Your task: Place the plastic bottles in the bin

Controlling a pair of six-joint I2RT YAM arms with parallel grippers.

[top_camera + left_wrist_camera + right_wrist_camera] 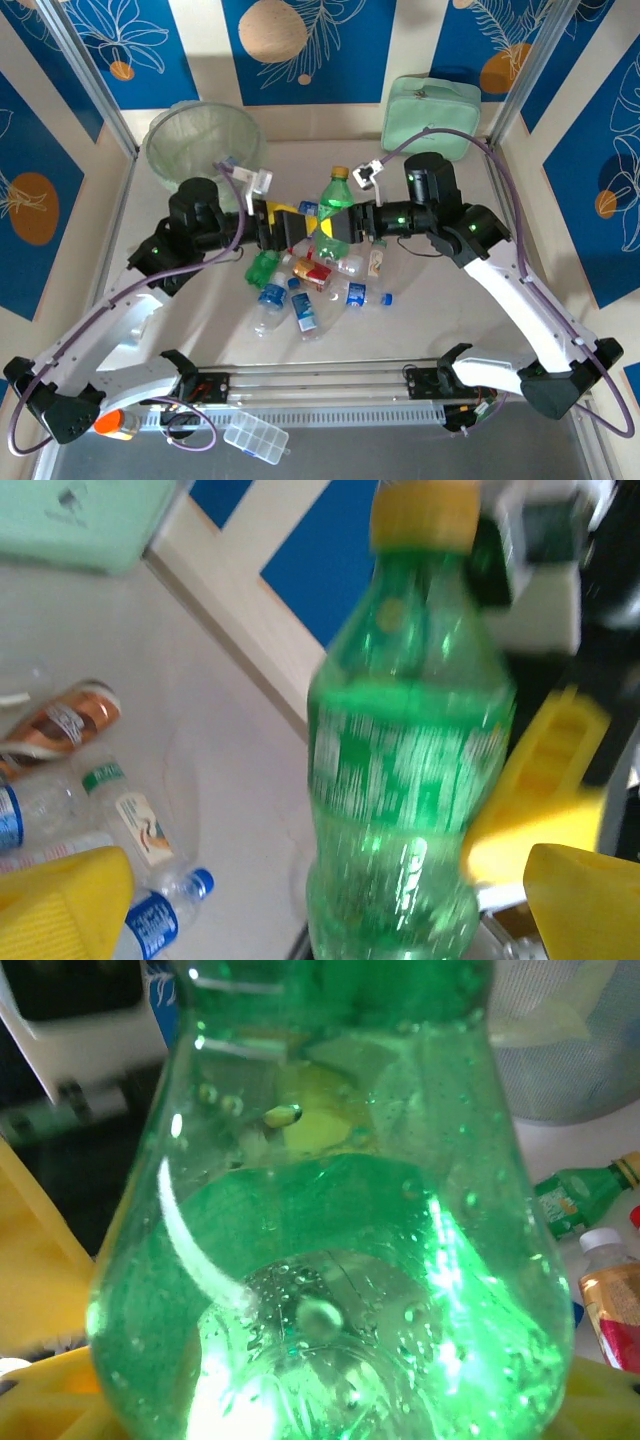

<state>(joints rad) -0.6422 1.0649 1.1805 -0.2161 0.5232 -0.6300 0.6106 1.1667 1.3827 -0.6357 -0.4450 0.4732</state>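
A green bottle [335, 196] (yellow cap) is upright at mid-table. Other bottles [271, 298] lie scattered nearer; the green-lined bin [158, 150] sits far left.

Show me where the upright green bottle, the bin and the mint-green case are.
green bottle [410, 760], left wrist view, on its label.
bin [172, 150], top view, on its left wall.
mint-green case [430, 110], top view, middle of its top.

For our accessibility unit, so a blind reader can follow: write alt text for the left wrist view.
A blurred green plastic bottle with a yellow cap rises between the left arm's open yellow fingers. Behind it, smaller bottles lie on the pale table.
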